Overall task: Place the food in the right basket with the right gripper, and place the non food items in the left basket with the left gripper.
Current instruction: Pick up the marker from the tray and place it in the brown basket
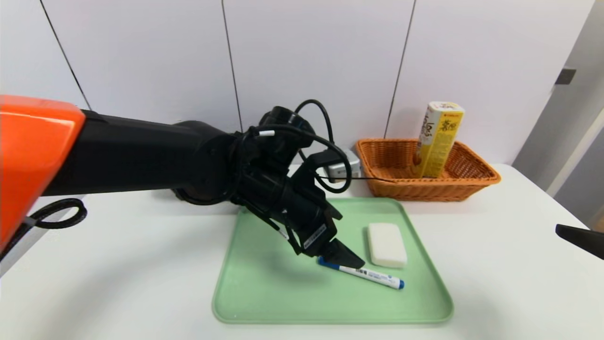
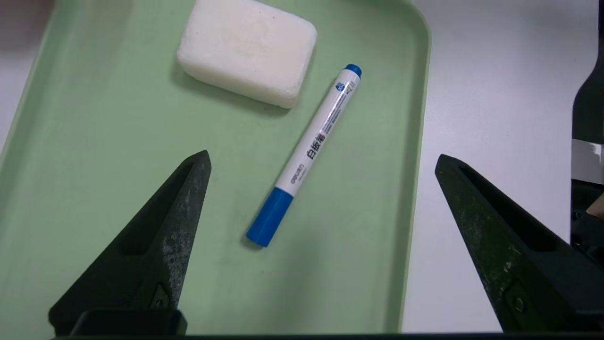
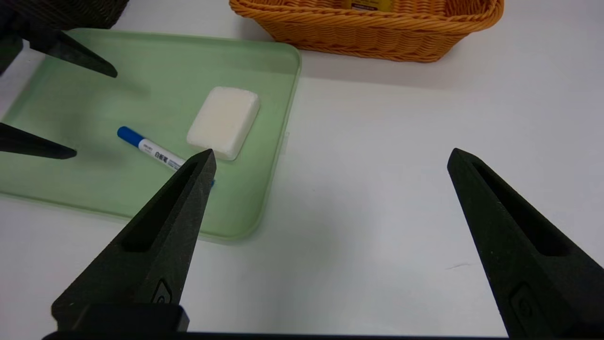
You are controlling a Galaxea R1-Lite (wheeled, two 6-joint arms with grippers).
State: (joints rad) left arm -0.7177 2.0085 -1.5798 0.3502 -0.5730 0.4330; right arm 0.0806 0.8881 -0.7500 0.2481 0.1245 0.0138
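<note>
The food, a tall yellow snack box, stands leaning in the right basket, an orange wicker one at the back right. On the green tray lie a white marker with a blue cap and a white rounded block. My left gripper hovers open just over the marker's capped end, holding nothing. My right gripper is open and empty above bare table to the right of the tray. A corner of the dark left basket shows in the right wrist view; my left arm hides it in the head view.
A small grey box is fixed to my left arm. A black cable loops from my left wrist over the tray's far edge. White table lies on both sides of the tray, and a wall stands close behind.
</note>
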